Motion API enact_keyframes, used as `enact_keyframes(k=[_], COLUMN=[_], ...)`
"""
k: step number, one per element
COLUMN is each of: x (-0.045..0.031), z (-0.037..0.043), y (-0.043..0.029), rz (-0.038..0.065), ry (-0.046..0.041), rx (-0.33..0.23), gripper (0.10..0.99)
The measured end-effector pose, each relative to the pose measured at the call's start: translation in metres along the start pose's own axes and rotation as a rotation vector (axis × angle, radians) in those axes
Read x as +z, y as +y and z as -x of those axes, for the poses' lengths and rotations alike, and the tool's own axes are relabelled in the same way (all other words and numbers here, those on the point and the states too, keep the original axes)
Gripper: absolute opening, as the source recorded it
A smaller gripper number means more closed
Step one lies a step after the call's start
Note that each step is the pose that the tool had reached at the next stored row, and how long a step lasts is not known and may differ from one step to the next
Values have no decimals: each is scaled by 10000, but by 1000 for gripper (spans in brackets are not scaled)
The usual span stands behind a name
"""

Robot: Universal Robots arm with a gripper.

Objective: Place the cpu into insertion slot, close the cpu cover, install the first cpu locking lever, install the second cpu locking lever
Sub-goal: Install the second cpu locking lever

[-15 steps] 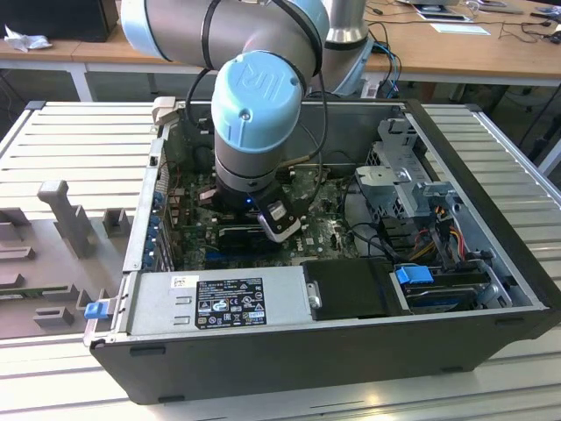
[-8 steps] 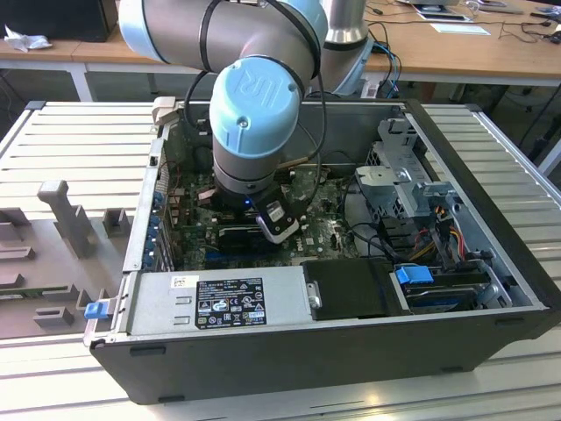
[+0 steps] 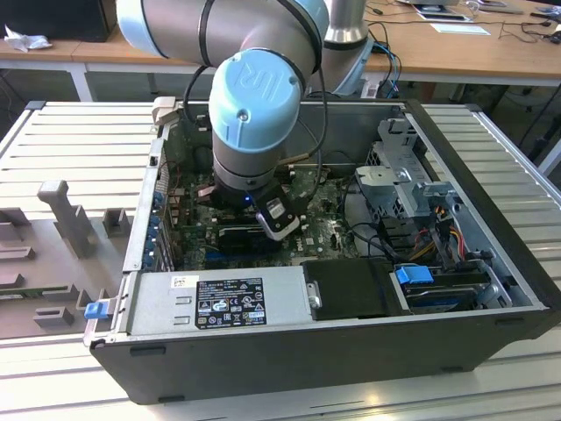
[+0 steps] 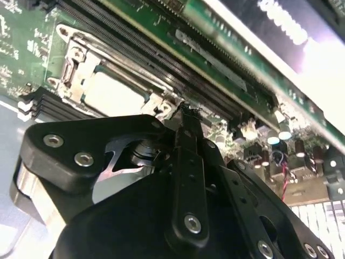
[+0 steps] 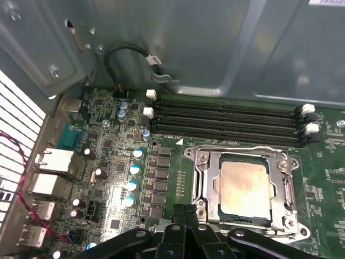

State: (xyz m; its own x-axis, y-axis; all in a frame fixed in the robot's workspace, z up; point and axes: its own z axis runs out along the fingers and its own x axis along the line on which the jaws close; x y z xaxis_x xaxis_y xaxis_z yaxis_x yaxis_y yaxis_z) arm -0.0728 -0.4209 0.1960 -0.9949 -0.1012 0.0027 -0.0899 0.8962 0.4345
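The cpu (image 5: pixel 242 181), a pale beige-silver square, lies in the insertion slot (image 5: pixel 237 218) on the green board. The silvery cpu cover (image 5: pixel 283 186) is folded down flat around it, with the chip's face showing through its window. A thin wire locking lever (image 5: pixel 237 147) runs along the socket's side nearest the memory slots. My gripper (image 5: pixel 188 211) hovers just off the socket's edge, its black fingers (image 5: pixel 198 218) pressed together and holding nothing. In the second wrist view the gripper (image 4: pixel 185 110) points at a corner of the cover (image 4: pixel 75 70), beside the cpu (image 4: pixel 113 94).
The arm's wrist (image 3: pixel 254 114) hangs low inside the open computer case (image 3: pixel 263 368). Long black memory slots (image 5: pixel 226 116) run beside the socket. A drive cage (image 3: pixel 403 167) and loose cables (image 3: pixel 438 228) crowd the exterior view's right. Rear ports (image 5: pixel 51 167) line one board edge.
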Motion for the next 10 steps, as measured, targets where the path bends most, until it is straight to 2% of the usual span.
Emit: enact_keyframes(k=[5,10], x=[-142,-192], z=[0,0], y=[69,93], rz=[10,13], ry=[-1,-2], rx=[0,-2], gripper=[106,106])
